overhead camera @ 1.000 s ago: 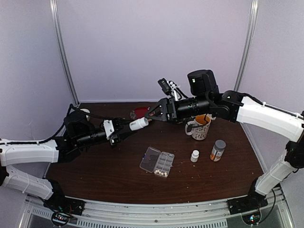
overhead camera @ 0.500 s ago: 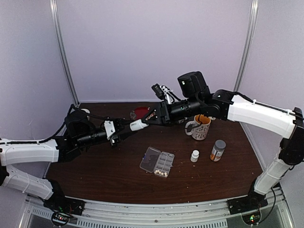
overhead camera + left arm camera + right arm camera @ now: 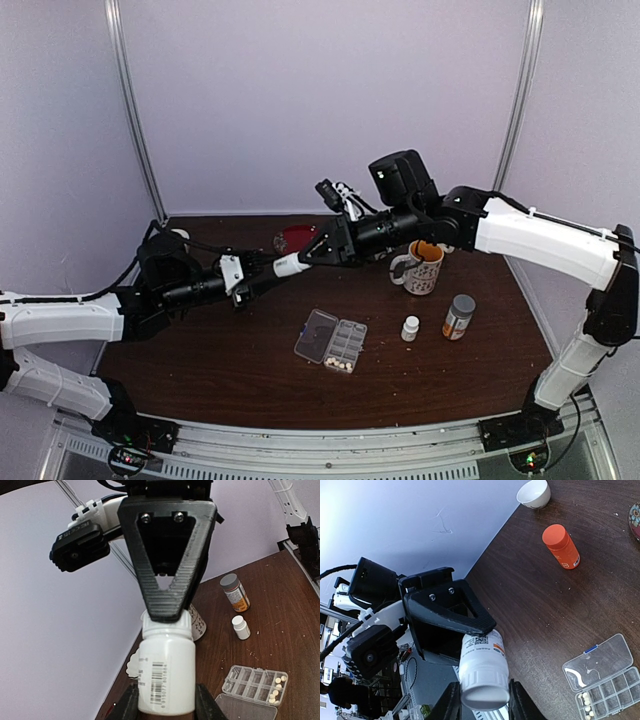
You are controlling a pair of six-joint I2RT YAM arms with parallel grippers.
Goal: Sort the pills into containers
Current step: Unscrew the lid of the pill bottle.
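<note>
A white pill bottle (image 3: 291, 265) is held in the air between both arms. My left gripper (image 3: 165, 711) is shut on its base (image 3: 166, 675). My right gripper (image 3: 484, 701) is shut on its ribbed white cap (image 3: 485, 692), with a finger against each side. The clear pill box (image 3: 332, 340) lies open on the table in front of and below them, its lid to the left. Several cream pills (image 3: 342, 365) sit in its near end cells; they also show in the left wrist view (image 3: 277, 690) and the right wrist view (image 3: 586, 703).
A small white bottle (image 3: 411, 328) and an orange bottle with a grey cap (image 3: 459, 316) stand right of the box. A mug (image 3: 420, 267) stands behind them, a red bowl (image 3: 297, 238) at the back. An orange bottle (image 3: 561, 546) stands near a white bowl (image 3: 534, 492).
My right gripper has moved left onto the bottle's cap and now grips it. My left gripper has kept the bottle in nearly the same place.
</note>
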